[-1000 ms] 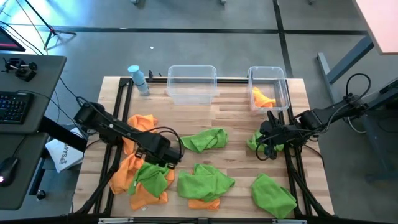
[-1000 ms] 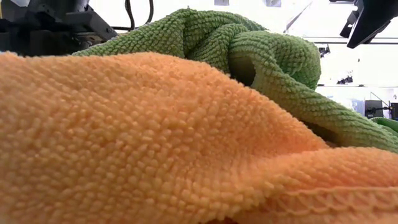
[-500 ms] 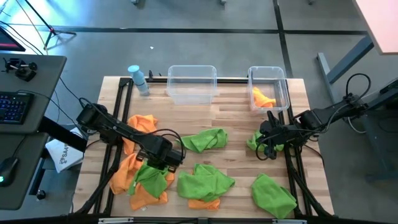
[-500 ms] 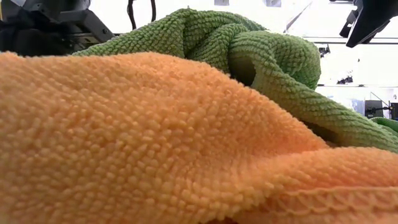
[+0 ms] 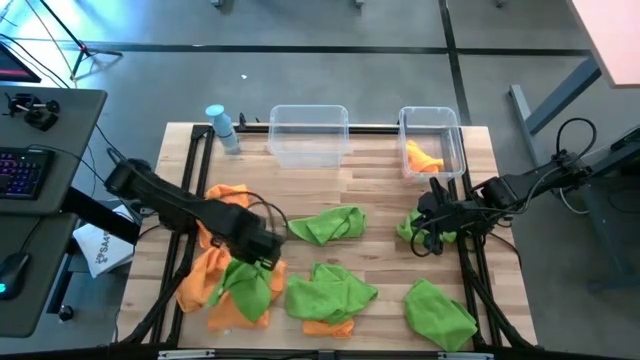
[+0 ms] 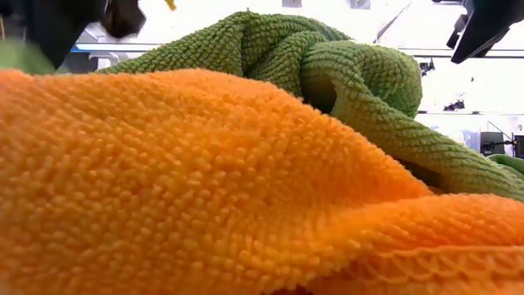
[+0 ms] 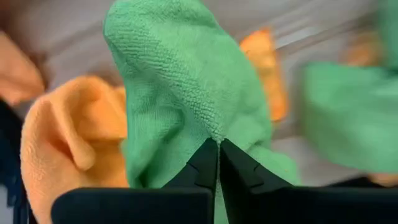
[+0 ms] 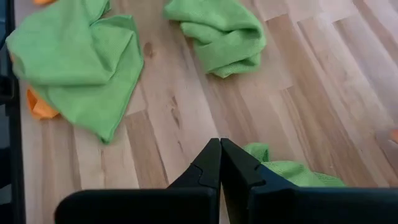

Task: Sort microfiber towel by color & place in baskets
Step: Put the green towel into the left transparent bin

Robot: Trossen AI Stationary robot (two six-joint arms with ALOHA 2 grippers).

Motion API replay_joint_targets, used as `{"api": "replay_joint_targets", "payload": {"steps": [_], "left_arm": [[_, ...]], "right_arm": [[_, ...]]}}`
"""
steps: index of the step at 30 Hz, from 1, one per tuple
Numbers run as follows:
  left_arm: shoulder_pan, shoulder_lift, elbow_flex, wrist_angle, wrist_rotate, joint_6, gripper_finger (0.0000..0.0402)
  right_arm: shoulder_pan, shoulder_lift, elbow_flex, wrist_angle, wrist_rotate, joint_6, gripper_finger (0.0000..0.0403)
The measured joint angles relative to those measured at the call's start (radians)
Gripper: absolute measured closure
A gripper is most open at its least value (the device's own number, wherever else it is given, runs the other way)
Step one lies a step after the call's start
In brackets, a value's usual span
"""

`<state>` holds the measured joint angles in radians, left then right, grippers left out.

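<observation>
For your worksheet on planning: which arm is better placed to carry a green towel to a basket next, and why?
Left. The left gripper is already shut on a green towel; the right gripper is shut and holds nothing.

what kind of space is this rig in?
Probably a robotics lab or workshop: bare grey floor around the wooden table, a keyboard on a side desk, cables trailing from the right arm.

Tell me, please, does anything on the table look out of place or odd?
Nothing is spilled or damaged. One oddity: the wider basket is empty, while the narrower basket holds one orange towel.
</observation>
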<state>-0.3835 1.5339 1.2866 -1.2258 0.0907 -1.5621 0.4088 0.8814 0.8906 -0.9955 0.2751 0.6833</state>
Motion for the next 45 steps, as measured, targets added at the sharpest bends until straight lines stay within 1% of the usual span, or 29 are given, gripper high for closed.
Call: {"api": "replay_joint_targets", "payload": {"steps": [3,6,13,16,22,25,28,33,39,45], "left_arm": [[-0.012,-0.079,0.062,-0.028,-0.117,0.001,0.0401],[-0.023,-0.144,0.119,-0.066,-0.188,0.011,0.0401],[-0.037,-0.236,0.186,-0.089,-0.294,0.238,0.0401],[-0.031,-0.265,0.208,-0.089,-0.375,0.323,0.0401],[0.028,-0.327,0.256,-0.089,-0.526,0.479,0.0401],[0.082,-0.349,0.285,-0.086,-0.613,0.583,0.0401],[0.15,-0.367,0.319,-0.06,-0.663,0.713,0.0401],[0.274,-0.377,0.346,0.098,-0.684,0.968,0.0401],[0.447,-0.368,0.347,0.387,-0.684,1.296,0.0401],[0.619,-0.342,0.347,0.684,-0.671,1.498,0.0401]], "right_arm": [[0.0,0.0,0.0,0.0,0.017,0.032,0.0403],[0.0,0.0,0.0,0.0,0.033,0.06,0.0403],[0.0,0.0,0.0,0.018,0.125,0.148,0.0403],[0.0,0.002,0.0,0.04,0.147,0.15,0.0403],[0.0,0.002,0.0,0.082,0.214,0.155,0.0403],[-0.001,0.002,0.0,0.095,0.247,0.152,0.0403],[-0.001,0.002,0.0,0.097,0.27,0.175,0.0403],[-0.005,0.002,0.0,0.097,0.283,0.2,0.0403],[-0.021,0.002,0.0,0.097,0.283,0.208,0.0403],[-0.04,0.002,0.0,0.097,0.283,0.207,0.0403]]}}
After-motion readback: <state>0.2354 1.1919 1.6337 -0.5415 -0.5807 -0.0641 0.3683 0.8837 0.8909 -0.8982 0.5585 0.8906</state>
